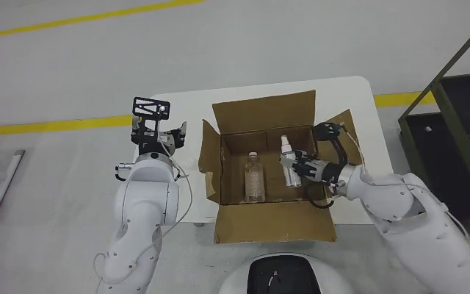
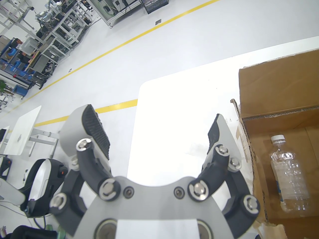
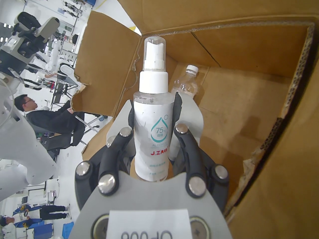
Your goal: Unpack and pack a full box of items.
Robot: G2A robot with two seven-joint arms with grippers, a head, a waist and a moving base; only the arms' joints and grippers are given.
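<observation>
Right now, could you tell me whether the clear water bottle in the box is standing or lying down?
Lying down: the water bottle rests lengthwise on the box floor, its full length showing from above.

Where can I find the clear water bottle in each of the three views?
Top view: the water bottle lies on the floor of the cardboard box, beside the spray bottle held by the right gripper.
Left wrist view: it lies in the box, past the open left gripper.
Right wrist view: its cap and shoulder show behind the spray bottle.
Shared landmark: the cardboard box.
</observation>
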